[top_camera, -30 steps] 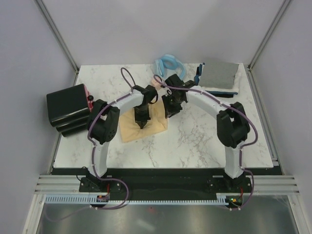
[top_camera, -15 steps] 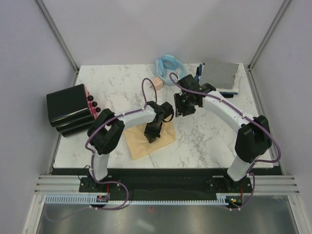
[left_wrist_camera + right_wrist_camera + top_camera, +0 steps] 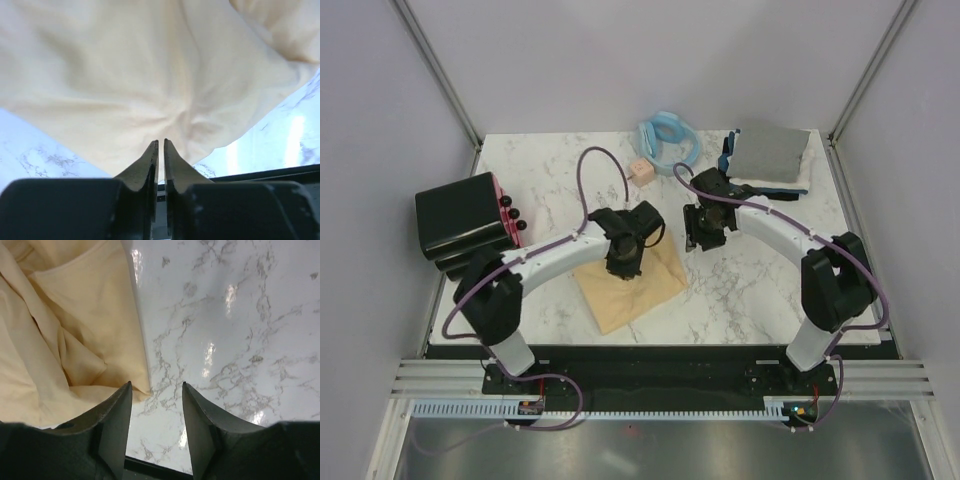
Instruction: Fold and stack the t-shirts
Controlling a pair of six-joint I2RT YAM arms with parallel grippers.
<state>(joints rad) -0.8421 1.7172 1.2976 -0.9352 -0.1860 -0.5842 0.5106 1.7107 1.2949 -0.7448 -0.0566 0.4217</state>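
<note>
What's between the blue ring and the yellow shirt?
A small peach cube on the marble table, nearer the blue ring than the yellow t-shirt; the top view shows it.

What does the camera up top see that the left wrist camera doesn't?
Only the top camera shows the black box, the light blue ring, the folded grey t-shirt and the right gripper. Only the left wrist camera shows the left gripper close up, nearly shut at a pucker in the cloth. Both show the cream t-shirt on the marble table.
</note>
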